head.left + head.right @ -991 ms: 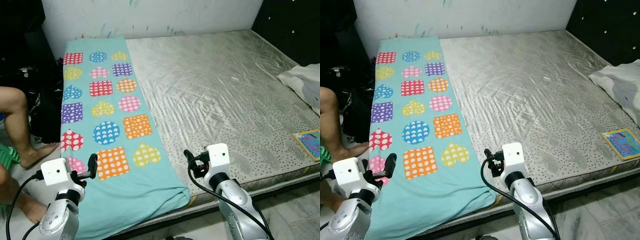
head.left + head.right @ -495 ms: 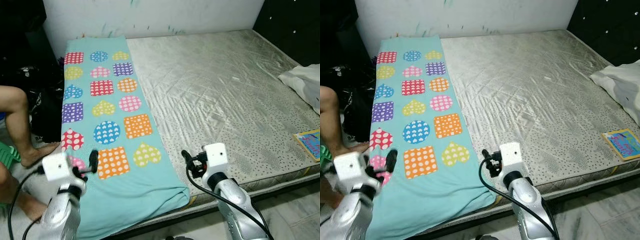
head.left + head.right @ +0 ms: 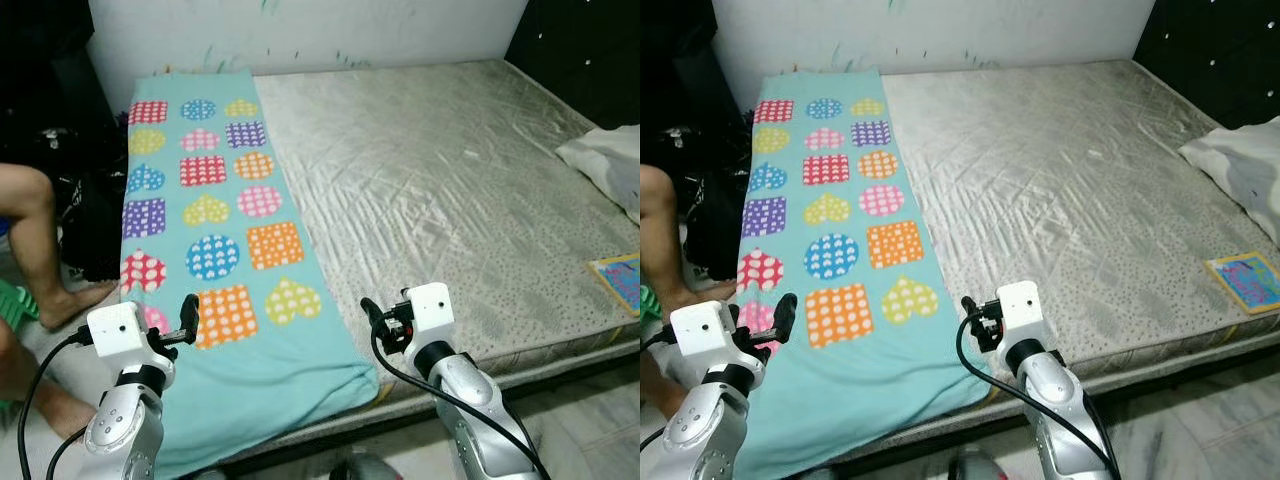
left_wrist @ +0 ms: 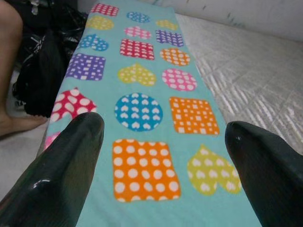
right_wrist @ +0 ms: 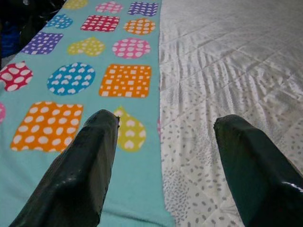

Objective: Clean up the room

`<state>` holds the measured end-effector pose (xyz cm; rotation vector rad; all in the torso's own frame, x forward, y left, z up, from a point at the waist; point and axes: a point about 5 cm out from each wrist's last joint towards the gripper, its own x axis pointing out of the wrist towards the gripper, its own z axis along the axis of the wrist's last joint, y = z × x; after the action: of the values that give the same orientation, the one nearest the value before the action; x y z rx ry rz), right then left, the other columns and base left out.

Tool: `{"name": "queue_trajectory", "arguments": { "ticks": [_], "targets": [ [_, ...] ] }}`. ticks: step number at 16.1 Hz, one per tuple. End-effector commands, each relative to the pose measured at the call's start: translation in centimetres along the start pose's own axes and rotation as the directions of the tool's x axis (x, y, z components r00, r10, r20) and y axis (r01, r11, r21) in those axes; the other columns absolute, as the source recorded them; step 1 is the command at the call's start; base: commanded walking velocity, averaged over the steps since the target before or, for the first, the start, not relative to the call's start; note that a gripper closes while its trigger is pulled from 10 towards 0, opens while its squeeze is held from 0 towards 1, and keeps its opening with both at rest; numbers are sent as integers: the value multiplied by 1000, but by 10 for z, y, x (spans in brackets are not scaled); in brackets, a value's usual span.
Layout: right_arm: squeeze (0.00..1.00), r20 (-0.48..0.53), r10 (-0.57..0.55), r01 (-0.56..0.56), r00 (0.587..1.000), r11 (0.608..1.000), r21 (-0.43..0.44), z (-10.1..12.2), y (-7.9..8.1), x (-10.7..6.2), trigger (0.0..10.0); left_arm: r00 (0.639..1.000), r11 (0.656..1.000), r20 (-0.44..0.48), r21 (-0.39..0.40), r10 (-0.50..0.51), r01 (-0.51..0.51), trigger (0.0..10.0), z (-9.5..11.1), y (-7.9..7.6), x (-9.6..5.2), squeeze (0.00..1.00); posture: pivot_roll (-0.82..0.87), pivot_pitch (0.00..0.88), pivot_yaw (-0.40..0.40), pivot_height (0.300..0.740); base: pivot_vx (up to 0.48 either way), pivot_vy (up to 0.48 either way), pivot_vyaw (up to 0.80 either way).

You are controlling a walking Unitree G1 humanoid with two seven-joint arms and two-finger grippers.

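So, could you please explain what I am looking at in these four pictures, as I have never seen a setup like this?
This is a humanoid robot standing at the foot of a bed. The two wide pictures come from a stereo camera on its head, looking forward and down. Its left gripper and right gripper reach out from silver arms.

The other two pictures come from cameras on the wrists, each looking along that gripper's two black fingers. Both grippers are open and hold nothing.

On the bare grey mattress lies a folded teal blanket printed with coloured hearts, squares and circles, along the robot's left side. A white pillow and a small colourful book lie at the right edge. A person's bare leg shows beside the bed, next to a black bag.
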<state>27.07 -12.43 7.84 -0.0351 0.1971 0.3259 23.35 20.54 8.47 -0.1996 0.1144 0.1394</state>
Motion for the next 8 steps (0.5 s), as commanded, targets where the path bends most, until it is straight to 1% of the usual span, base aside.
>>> {"name": "queue_trajectory", "arguments": {
  "ticks": [1,2,3,8],
  "targets": [
    [0,2,5,-5,1000,1000,-10,1,0,0,10000,1000,1000,-12,4,17,-17,10000,-3,2,0,0,-109,120,-34,615,0,0,0],
    [0,1,5,-5,1000,1000,-10,1,0,0,10000,1000,1000,-11,4,18,-18,10000,-3,2,0,0,-109,120,-34,610,0,0,0],
    [0,8,6,-6,1000,1000,-13,2,0,0,10000,1000,1000,-1,10,27,-27,10000,-1,3,0,0,-109,120,-34,595,0,0,0],
    [0,9,1,-1,1000,1000,-11,2,-1,1,10000,996,996,16,15,91,-91,10000,1,8,-1,0,-111,120,-35,595,0,0,0]
  ]
}}
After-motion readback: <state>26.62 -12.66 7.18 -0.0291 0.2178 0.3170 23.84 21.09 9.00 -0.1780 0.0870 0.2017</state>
